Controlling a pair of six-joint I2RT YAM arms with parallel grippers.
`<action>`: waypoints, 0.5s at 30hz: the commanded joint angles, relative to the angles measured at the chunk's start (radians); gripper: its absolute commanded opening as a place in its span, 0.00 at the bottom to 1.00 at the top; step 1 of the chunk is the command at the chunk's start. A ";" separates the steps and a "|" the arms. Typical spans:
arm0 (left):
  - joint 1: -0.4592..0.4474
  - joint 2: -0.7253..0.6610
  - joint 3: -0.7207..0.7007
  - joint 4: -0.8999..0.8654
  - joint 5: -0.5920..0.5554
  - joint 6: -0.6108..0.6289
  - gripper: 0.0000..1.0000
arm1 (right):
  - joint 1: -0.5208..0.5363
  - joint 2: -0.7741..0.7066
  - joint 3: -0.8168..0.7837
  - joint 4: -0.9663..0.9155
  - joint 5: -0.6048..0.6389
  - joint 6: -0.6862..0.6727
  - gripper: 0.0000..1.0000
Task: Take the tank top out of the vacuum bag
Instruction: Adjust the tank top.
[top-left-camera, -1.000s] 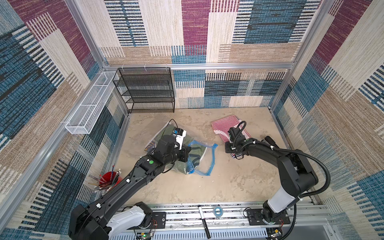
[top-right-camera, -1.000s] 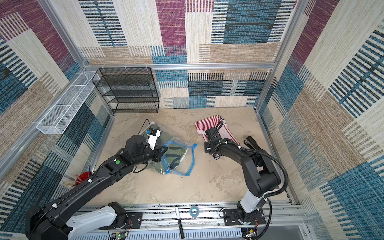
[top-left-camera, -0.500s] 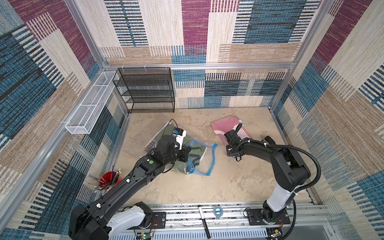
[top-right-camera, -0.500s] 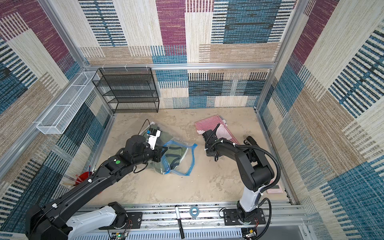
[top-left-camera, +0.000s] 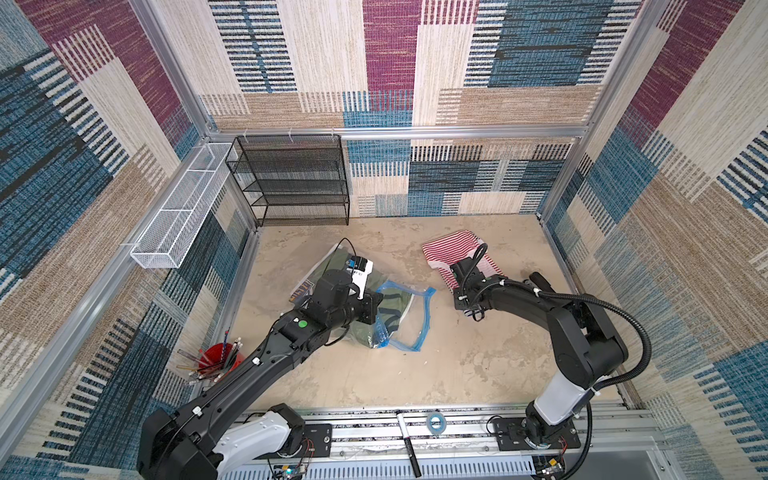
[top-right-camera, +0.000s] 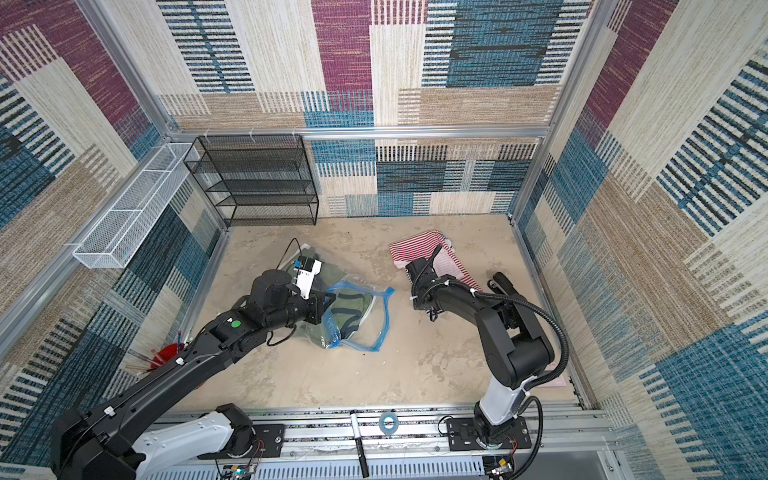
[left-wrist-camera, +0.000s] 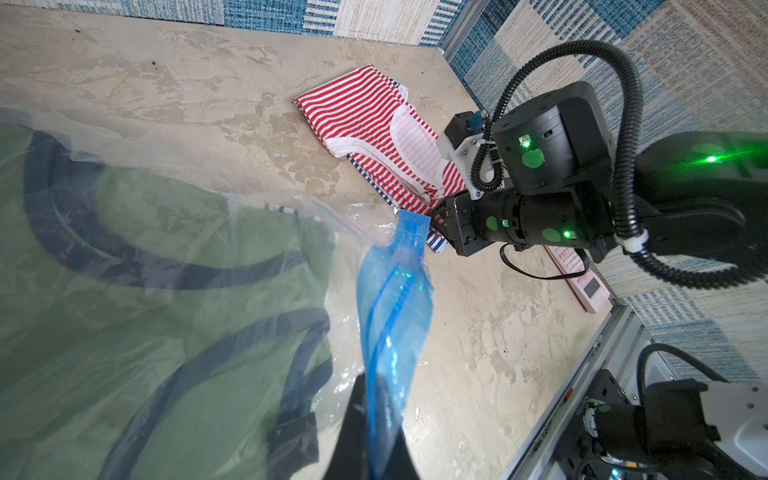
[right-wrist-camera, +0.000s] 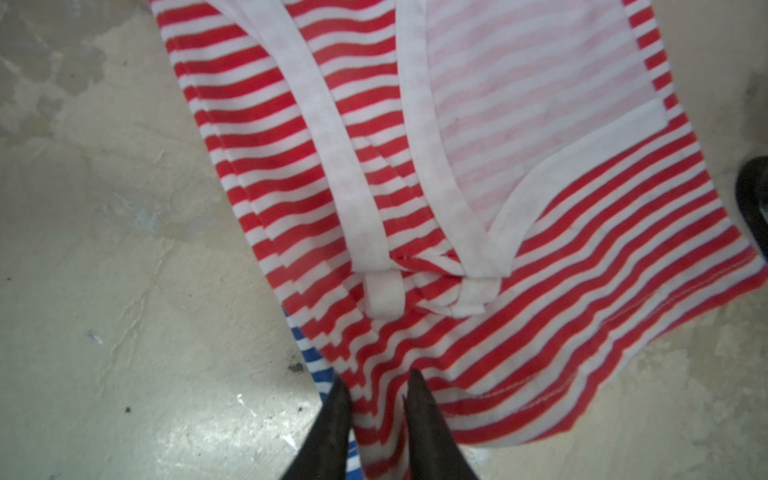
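The left wrist view shows the left gripper (left-wrist-camera: 374, 401) clamped on the blue strip of the vacuum bag (left-wrist-camera: 390, 299), mid-table, green tank top (left-wrist-camera: 166, 232) inside. The right arm reaches low, and the right gripper (right-wrist-camera: 378, 395) seemingly nips the striped top (right-wrist-camera: 540, 270).

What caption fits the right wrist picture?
Right gripper pinching the hem of a red-striped tank top on the table.

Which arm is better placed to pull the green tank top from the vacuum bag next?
Right, likely. The left gripper is shut on the vacuum bag's blue zip strip, anchoring it; the right gripper pinches only the red-striped tank top and could let go.
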 joint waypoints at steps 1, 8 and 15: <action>0.001 0.023 0.038 0.001 0.051 0.020 0.00 | 0.000 0.004 0.000 0.015 0.018 0.002 0.05; -0.002 0.102 0.159 -0.078 0.029 0.101 0.00 | -0.001 -0.020 0.023 0.026 0.000 -0.014 0.00; -0.037 0.219 0.379 -0.314 -0.111 0.298 0.00 | -0.002 -0.089 0.081 0.005 -0.080 -0.028 0.00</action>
